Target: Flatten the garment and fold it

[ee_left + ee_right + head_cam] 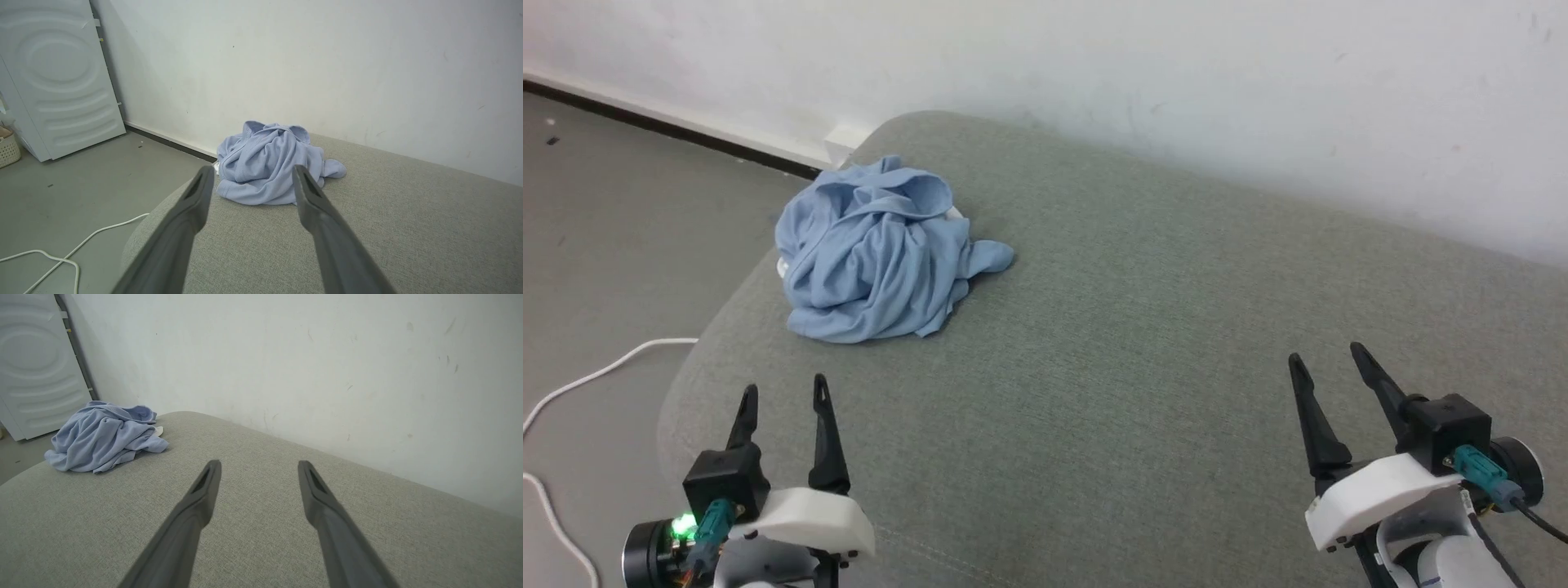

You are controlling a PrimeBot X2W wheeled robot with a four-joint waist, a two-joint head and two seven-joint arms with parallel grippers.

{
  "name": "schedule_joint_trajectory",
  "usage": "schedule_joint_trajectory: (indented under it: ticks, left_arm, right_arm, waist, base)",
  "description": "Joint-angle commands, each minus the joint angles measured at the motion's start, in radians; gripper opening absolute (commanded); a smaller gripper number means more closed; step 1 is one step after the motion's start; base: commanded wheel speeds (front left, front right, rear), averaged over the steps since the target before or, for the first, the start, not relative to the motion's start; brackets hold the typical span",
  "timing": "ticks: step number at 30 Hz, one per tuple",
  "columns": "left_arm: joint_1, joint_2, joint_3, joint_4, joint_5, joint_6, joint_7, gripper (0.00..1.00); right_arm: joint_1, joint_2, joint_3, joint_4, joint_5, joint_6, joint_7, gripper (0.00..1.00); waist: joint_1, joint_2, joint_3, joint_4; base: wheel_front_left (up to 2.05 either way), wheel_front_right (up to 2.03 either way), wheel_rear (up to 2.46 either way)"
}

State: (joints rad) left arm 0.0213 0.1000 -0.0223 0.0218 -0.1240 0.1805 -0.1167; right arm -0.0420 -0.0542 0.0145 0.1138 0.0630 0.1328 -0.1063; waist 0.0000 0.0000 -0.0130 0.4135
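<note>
The light blue garment (878, 253) lies crumpled in a heap at the far left corner of the grey-green cushioned surface (1143, 351). A bit of white collar peeks out at its edge; buttons and script are hidden. My left gripper (784, 388) hovers open at the near left, short of the heap, which I see straight ahead between its fingers as the garment (269, 165). My right gripper (1327, 353) hangs open at the near right, far from the garment (104, 441), with nothing between its fingers.
A white wall (1176, 73) runs right behind the surface. The grey floor (613, 245) drops off to the left, with a white cable (596, 376) on it. A white appliance (57, 77) and a woven basket (8, 151) stand farther left.
</note>
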Motion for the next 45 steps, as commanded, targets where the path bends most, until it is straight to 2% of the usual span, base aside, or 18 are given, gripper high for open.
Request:
schedule_joint_trajectory:
  ticks: [1, 37, 42, 45]
  left_arm:
    - [0.016, 0.008, -0.001, 0.001, -0.008, 0.01, -0.01, 1.0]
    - [0.03, 0.047, -0.022, 0.003, -0.08, 0.108, -0.067, 1.0]
    - [-0.027, 0.07, -0.032, 0.021, -0.097, 0.094, -0.061, 1.0]
    - [-0.114, 0.086, -0.033, 0.06, -0.129, 0.065, -0.044, 1.0]
  right_arm:
    - [-0.016, 0.002, 0.004, 0.006, 0.007, -0.001, -0.007, 1.0]
    - [-0.033, 0.004, 0.015, 0.047, 0.036, -0.002, -0.049, 1.0]
    - [-0.033, 0.004, 0.013, 0.045, 0.033, -0.002, -0.048, 1.0]
    - [-0.05, 0.004, 0.017, 0.033, 0.02, -0.002, -0.038, 1.0]
  waist:
    - [0.0, 0.0, 0.0, 0.012]
    - [0.0, 0.0, 0.006, 0.189]
    - [0.0, 0.0, 0.022, 0.198]
    - [0.0, 0.0, 0.064, 0.183]
  base:
    - [0.0, 0.0, 0.0]
    - [0.0, 0.0, 0.0]
    - [0.0, 0.0, 0.0]
    - [0.0, 0.0, 0.0]
